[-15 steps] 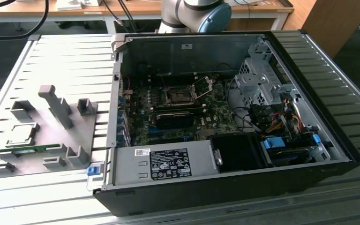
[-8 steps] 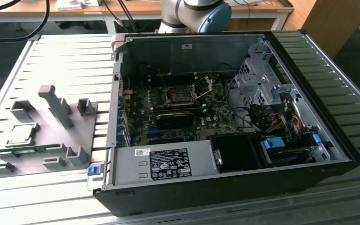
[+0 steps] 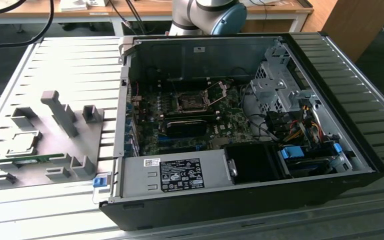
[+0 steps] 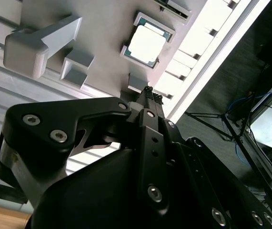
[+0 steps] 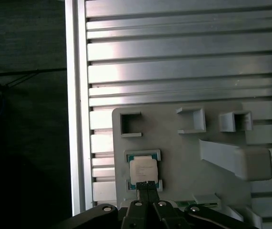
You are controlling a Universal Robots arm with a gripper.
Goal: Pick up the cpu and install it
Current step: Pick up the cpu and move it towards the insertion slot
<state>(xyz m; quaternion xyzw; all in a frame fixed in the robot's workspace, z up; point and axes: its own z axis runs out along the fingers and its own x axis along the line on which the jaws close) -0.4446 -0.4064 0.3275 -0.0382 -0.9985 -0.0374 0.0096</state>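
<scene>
The cpu (image 5: pixel 143 171) lies unpicked in its cradle (image 5: pixel 143 155); hand (image 5: pixel 146 185) closed, empty, just beside it; socket (image 3: pixel 190 102) unfilled.

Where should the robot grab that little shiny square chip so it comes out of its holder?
By its thin outer edges, coming straight down from above. The cpu lies flat, shiny top up, in a shallow holder on the grey tray. Holder lips hug two opposite edges, so pinching the other two bare edges looks best.
</scene>
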